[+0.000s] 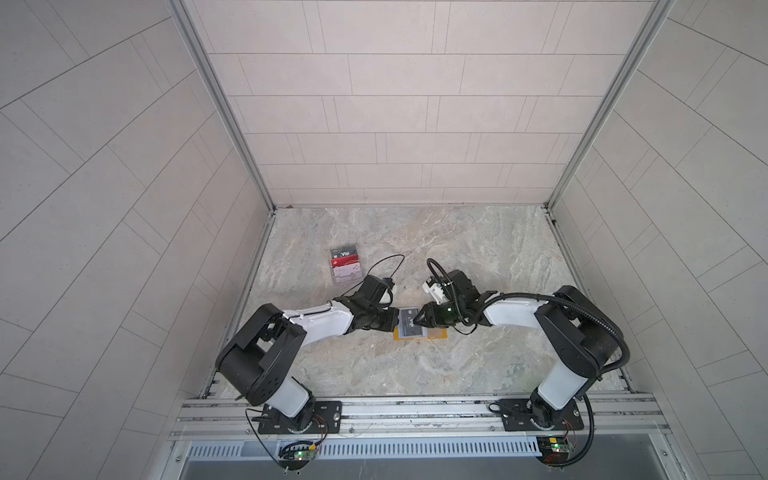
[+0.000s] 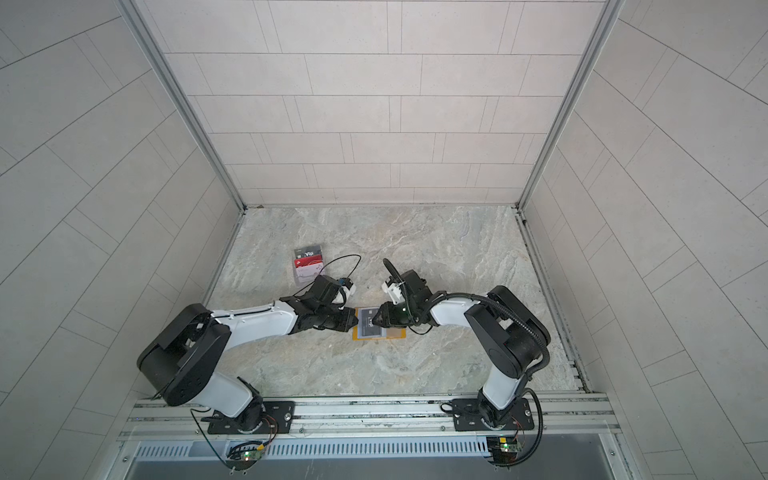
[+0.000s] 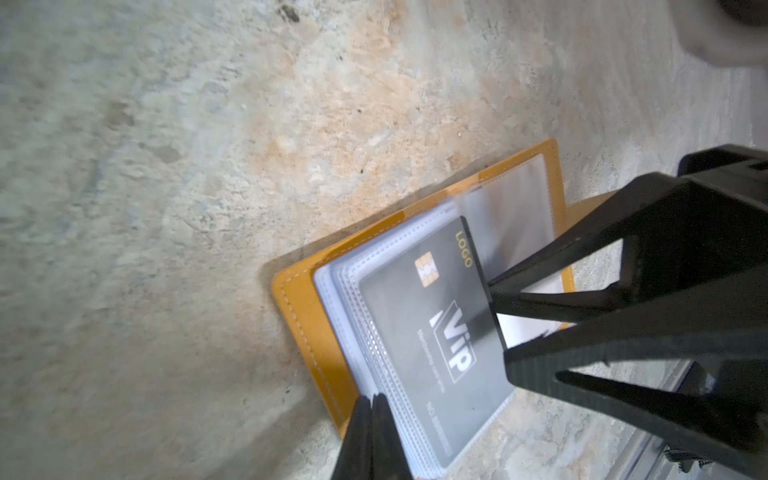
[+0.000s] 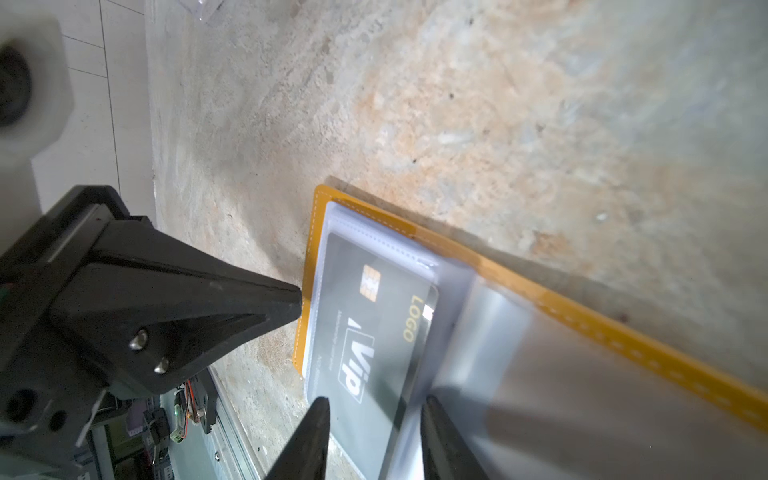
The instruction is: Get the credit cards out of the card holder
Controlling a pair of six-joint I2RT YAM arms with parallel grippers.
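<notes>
The card holder [image 1: 415, 337] [image 2: 376, 337] lies open on the marble table between my two arms, its yellow cover [image 3: 307, 328] [image 4: 582, 316] face down and its clear sleeves up. A dark grey credit card [image 1: 409, 322] [image 3: 424, 340] [image 4: 374, 332] lettered "Vip" sits in the top sleeve. My left gripper [image 1: 397, 320] [image 3: 372, 397] is shut, with its tips down at the holder's left edge, where sleeves meet cover. My right gripper [image 1: 417, 322] [image 4: 374, 401] is open. One fingertip is over the card and the other over the clear sleeve beside it, at the card's right edge.
A clear tiered stand [image 1: 347, 266] [image 2: 309, 266] showing a dark, a red and a white card stands at the back left, close behind my left wrist. Tiled walls close in the table on three sides. A metal rail runs along the front.
</notes>
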